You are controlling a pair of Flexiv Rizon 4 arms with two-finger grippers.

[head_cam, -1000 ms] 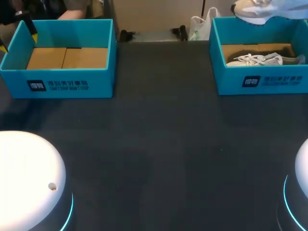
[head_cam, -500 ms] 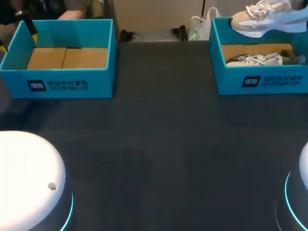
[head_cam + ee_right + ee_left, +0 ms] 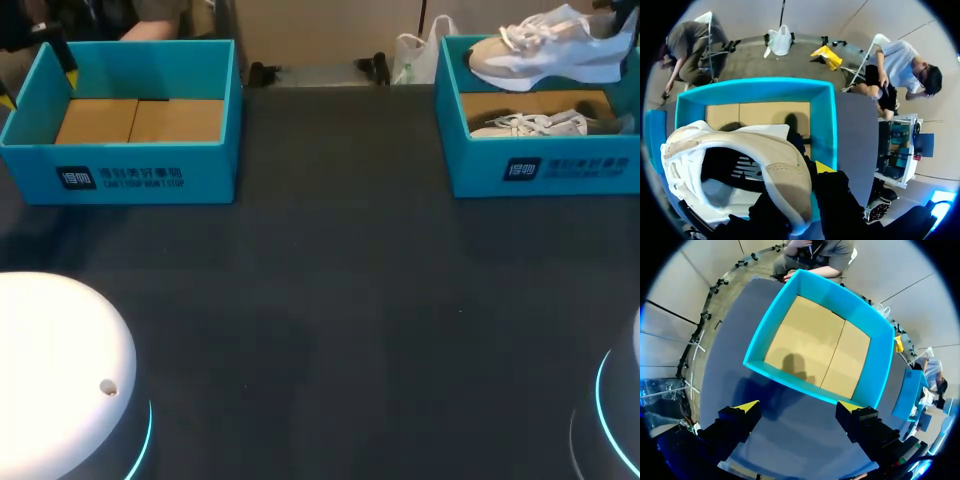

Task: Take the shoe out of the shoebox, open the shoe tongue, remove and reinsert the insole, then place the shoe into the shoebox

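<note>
So my right tool (image 3: pixel 800 184) is clamped on the heel rim of the beige-and-white shoe (image 3: pixel 545 50). The shoe hangs in the air over the teal shoebox (image 3: pixel 540 172) at the desk's (image 3: pixel 330 300) far right corner, toe toward the left edge, and there's a second shoe (image 3: pixel 530 125) lying inside that box. Left tool (image 3: pixel 797 412) has its fingers wide apart, hovering over the desk just in front of the other shoebox (image 3: pixel 880 375) at the far left corner.
</note>
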